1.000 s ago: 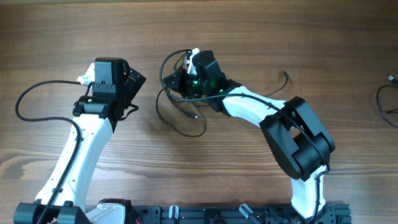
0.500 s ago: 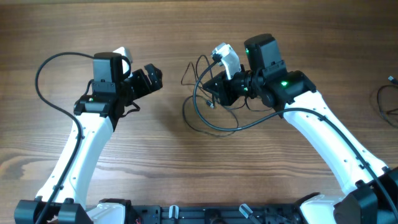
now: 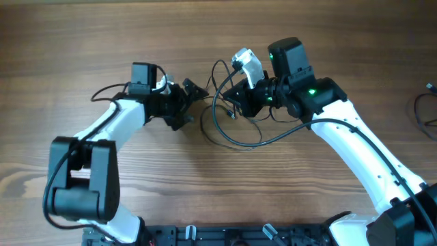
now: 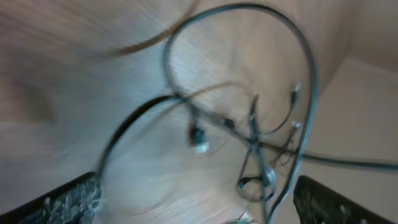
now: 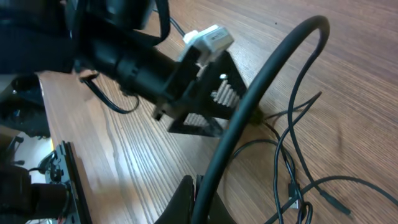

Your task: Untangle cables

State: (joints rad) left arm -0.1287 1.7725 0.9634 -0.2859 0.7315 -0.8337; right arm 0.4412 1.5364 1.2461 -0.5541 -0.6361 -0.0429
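The cables [image 3: 235, 140] are thin black cords in a loose tangle at the table's middle, with a big loop sagging toward the front. My right gripper [image 3: 237, 101] is shut on one strand and holds the tangle's upper part. In the right wrist view the held strand [image 5: 273, 68] arcs up from my shut jaws [image 5: 200, 194], with loose strands and small plugs [image 5: 292, 186] to the right. My left gripper [image 3: 190, 96] is open just left of the tangle. In the blurred left wrist view the cables [image 4: 255, 137] lie ahead of the spread fingers [image 4: 199, 202]. It also shows in the right wrist view [image 5: 199, 106].
Another thin black cord [image 3: 419, 113] with a small plug [image 3: 429, 87] lies at the right edge. The left arm's own thicker cable [image 3: 109, 92] loops behind its wrist. A black rail [image 3: 239, 236] runs along the front edge.
My left arm has swung down and to the right, bringing its open gripper up to the tangle. My right arm earlier carried the tangle rightward and has held still for the last half second.
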